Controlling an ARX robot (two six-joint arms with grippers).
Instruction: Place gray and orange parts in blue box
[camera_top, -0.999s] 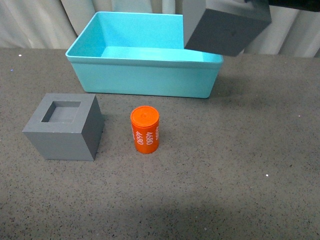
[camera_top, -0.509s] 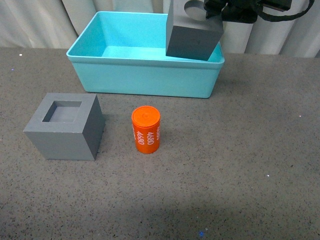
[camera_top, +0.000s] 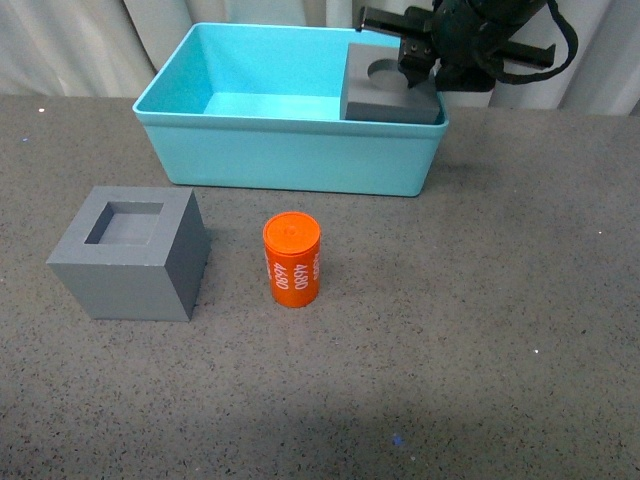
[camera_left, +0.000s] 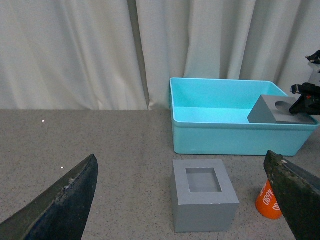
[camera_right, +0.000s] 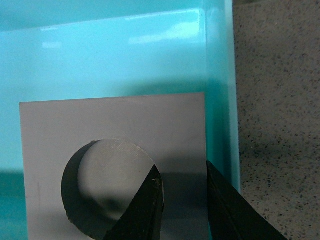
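Note:
My right gripper (camera_top: 420, 72) is shut on the gray cube with the round recess (camera_top: 385, 100), which sits low inside the right end of the turquoise box (camera_top: 290, 150). In the right wrist view one finger is in the recess and the other outside the cube's wall (camera_right: 182, 172); the cube (camera_right: 100, 130) is over the box floor (camera_right: 100, 55). The gray cube with the square recess (camera_top: 128, 252) and the orange cylinder (camera_top: 291, 259) stand on the table in front of the box. My left gripper (camera_left: 185, 200) is open and empty, with the square-recess cube (camera_left: 202, 200) between its fingers' lines.
White curtains (camera_left: 100, 50) hang behind the table. The dark speckled table (camera_top: 480, 330) stretches in front of and to the right of the box. The box (camera_left: 240, 125) and the orange cylinder (camera_left: 267, 202) also show in the left wrist view.
My right gripper has lowered the round-recess cube from above the box's right rim down into the box. The other cube, the cylinder and the left gripper have not moved.

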